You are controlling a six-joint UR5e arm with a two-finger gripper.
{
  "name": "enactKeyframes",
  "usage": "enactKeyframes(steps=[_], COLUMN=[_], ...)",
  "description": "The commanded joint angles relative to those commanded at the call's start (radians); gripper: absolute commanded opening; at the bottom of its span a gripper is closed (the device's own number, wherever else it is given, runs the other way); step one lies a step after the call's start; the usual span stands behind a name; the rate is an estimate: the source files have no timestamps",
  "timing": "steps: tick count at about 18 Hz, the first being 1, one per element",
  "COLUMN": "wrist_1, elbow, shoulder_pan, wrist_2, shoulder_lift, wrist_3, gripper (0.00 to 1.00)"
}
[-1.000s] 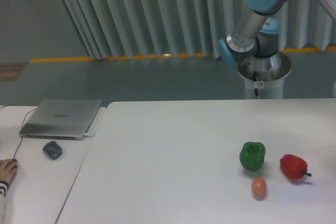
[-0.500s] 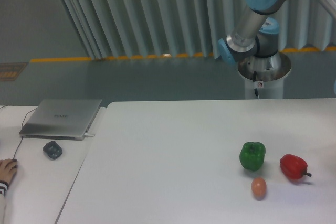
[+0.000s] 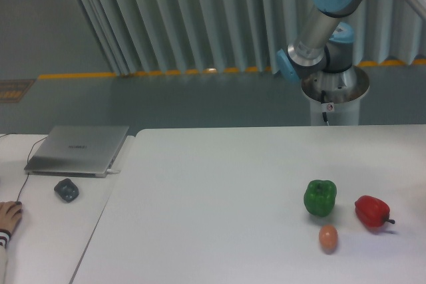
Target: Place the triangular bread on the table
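Table (image 3: 219, 184): one white top, filling the lower view. One arm (image 3: 319, 24) is seen at the upper right; its gripper and the triangular bread are out of view. Near the right edge are counted one green pepper (image 3: 320, 197), one red pepper (image 3: 371, 211), one egg (image 3: 328, 237).

Egg (image 3: 328, 238) before peppers (image 3: 320, 197), apparently.

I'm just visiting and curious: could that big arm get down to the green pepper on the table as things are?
Probably yes. The green pepper stands in the open on the table, nothing over it, egg and red pepper apart from it. The jaws are out of view, though.
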Motion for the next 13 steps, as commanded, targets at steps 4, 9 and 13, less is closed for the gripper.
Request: enactKeyframes(steps=[4,9,13], wrist_1=[0.002,0.008,0.011], elbow=[0.005,0.008,0.006], shoulder_pan=[0.006,0.005,0.000], wrist_2=[-0.017,-0.019,-0.017], shoulder_lift=[-0.009,-0.017,-0.029], wrist_3=[-0.032,-0.060,-0.095], gripper=[1.00,1.00,1.00])
